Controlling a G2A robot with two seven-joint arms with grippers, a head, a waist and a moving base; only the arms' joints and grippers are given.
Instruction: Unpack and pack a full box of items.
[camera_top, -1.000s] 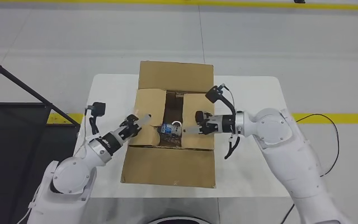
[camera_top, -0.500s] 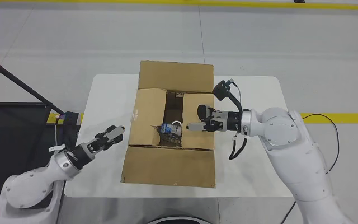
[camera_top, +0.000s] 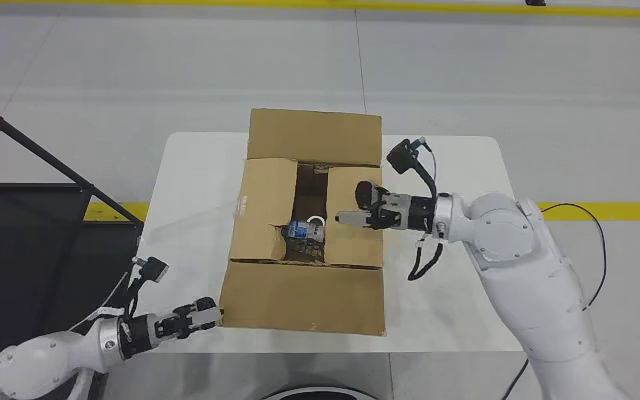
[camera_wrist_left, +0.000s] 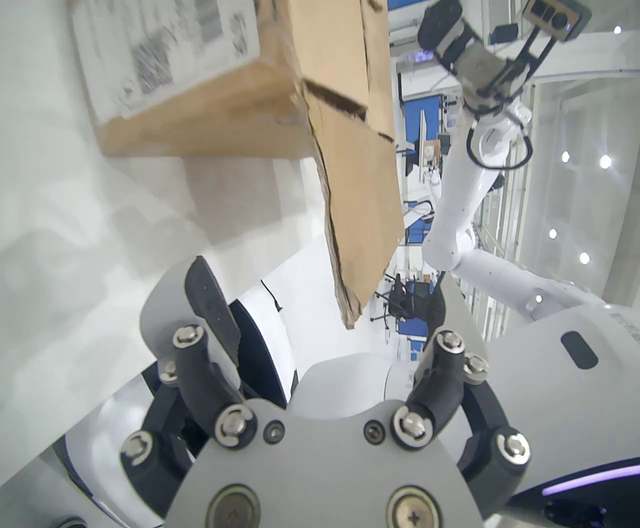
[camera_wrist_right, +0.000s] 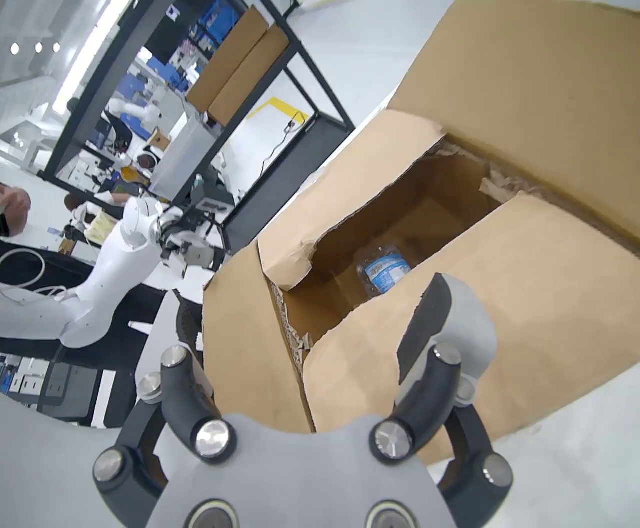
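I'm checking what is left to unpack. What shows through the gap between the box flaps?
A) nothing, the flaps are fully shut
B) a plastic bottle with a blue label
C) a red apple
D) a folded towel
B: a clear plastic bottle with a blue label shows inside the cardboard box, through the gap between its flaps, in both the top view and the right wrist view.

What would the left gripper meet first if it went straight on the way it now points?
Probably the brown cardboard box, at its near corner by the labelled side. The left gripper is close beside it, but depth is unclear.
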